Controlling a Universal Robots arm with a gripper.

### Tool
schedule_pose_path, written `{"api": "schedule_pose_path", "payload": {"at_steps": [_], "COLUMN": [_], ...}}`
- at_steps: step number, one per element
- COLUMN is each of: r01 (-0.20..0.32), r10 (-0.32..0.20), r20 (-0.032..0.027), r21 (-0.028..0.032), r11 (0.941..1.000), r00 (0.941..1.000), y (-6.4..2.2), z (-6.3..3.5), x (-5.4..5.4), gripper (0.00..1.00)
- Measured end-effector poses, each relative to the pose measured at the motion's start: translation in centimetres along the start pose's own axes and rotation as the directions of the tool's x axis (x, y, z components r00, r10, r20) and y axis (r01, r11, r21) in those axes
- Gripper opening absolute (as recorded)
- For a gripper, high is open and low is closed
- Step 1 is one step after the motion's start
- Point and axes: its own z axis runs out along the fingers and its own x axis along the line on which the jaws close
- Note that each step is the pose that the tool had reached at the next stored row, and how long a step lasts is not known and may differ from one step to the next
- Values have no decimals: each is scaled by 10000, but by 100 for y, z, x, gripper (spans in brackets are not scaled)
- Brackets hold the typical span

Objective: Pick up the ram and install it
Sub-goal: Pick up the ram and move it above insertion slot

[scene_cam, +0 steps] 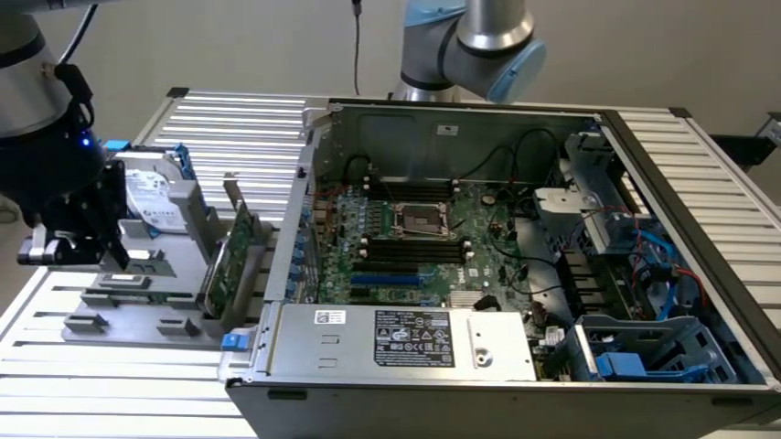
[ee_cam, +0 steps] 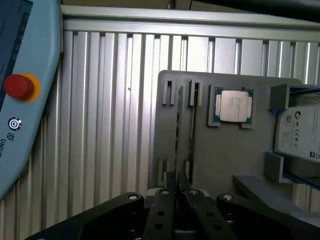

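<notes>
In the exterior view, a slatted aluminium bench (scene_cam: pixel 232 128) carries an open computer case (scene_cam: pixel 488 123) with its motherboard (scene_cam: pixel 415 229) exposed. On the bench just beside the case, on the exterior view's left, sits a grey fixture (scene_cam: pixel 134 306). A green expansion card (scene_cam: pixel 230 251) with a metal bracket stands upright along the fixture's edge nearest the case. A hard drive (scene_cam: pixel 149 197) leans at the fixture's far part. The arm's pincer (scene_cam: pixel 110 258) hangs low over the fixture, on the side away from the case and close to the hard drive. A second robot arm (scene_cam: pixel 482 41) rises behind the case.

In the wrist view, the pincer (ee_cam: pixel 177 192) reaches down over the grey fixture (ee_cam: pixel 220 155). Its fingers (ee_cam: pixel 160 215) are drawn close, pinching the near end of the ram (ee_cam: pixel 177 135). The ram is seen edge-on as a thin strip and is held in the air above a slot of the fixture. A second thin dark board (ee_cam: pixel 194 112) stands edge-on in the neighbouring slot. Just beyond that board, a square silver processor chip (ee_cam: pixel 232 106) lies flat in its recess, and past the chip is the hard drive (ee_cam: pixel 300 132). On the opposite side, a teach pendant (ee_cam: pixel 30 75) with a red button (ee_cam: pixel 19 86) lies on the bench (ee_cam: pixel 110 100), well apart from the fixture.
</notes>
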Motion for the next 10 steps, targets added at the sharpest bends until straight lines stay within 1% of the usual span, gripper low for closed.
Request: {"api": "schedule_pose_path", "payload": {"at_steps": [4, 10], "r01": [1, 0], "r10": [-1, 0], "r20": [-2, -2], "r21": [-10, -11], "r11": [10000, 10000], "r00": [10000, 10000], "y": [-114, -280], "z": [-183, -385], "x": [-26, -74], "gripper": [14, 14]}}
